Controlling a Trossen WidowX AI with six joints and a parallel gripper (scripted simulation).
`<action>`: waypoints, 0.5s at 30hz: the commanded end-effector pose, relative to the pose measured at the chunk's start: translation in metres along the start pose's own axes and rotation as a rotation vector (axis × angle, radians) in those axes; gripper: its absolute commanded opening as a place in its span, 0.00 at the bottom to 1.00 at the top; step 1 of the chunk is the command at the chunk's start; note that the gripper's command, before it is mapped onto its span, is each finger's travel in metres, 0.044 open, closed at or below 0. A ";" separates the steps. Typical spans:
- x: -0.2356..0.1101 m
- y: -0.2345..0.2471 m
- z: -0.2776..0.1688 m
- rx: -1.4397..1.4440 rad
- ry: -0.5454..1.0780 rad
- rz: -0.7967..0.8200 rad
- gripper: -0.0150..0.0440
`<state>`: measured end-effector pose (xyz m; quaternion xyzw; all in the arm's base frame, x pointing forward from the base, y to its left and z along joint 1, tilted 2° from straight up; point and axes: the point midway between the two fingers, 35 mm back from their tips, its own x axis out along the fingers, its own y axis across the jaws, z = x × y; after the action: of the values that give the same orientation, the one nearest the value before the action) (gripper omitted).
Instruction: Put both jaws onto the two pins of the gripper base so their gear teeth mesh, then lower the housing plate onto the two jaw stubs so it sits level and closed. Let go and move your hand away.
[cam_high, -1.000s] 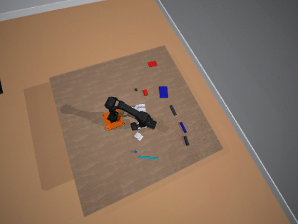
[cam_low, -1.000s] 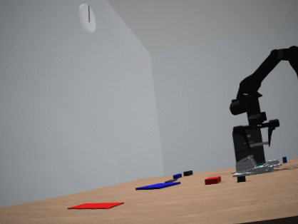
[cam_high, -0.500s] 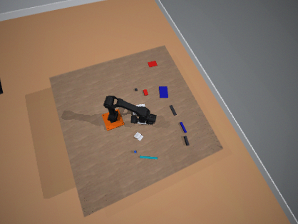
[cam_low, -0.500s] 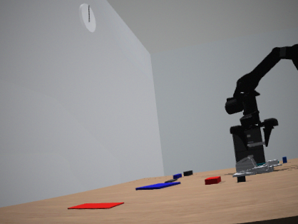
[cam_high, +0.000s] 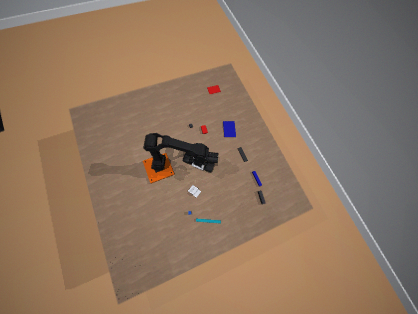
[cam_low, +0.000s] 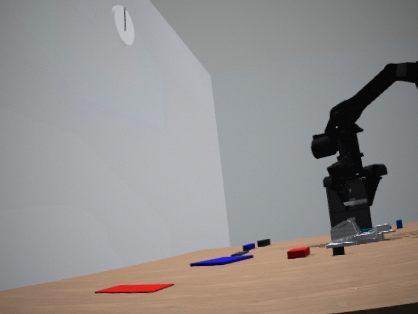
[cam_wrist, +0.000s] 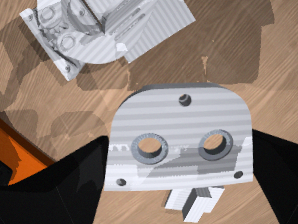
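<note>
While wrist view shows plate holes (cam_wrist: 185, 100), exterior shows wall clock (cam_low: 124, 25).

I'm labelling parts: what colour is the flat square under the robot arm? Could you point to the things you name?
The base plate (cam_high: 169, 174) is orange, clearest from the top.

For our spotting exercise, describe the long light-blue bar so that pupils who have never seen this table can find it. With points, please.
Start at the orange plate (cam_high: 148, 163) under the robot arm. In the top view, look below and right, past the small white piece (cam_high: 194, 191). The bar (cam_high: 208, 221) is thin and light blue; the nearby blue cube (cam_high: 190, 213) is tiny and darker.
</note>
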<state>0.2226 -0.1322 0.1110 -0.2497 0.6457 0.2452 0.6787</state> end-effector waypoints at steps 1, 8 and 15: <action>-0.001 0.006 0.006 0.079 0.002 -0.002 0.85; -0.001 0.016 0.019 0.230 0.001 -0.002 0.85; -0.001 0.027 0.031 0.382 -0.001 -0.001 0.85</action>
<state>0.2286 -0.0972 0.1113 -0.1359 0.6763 0.1386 0.7106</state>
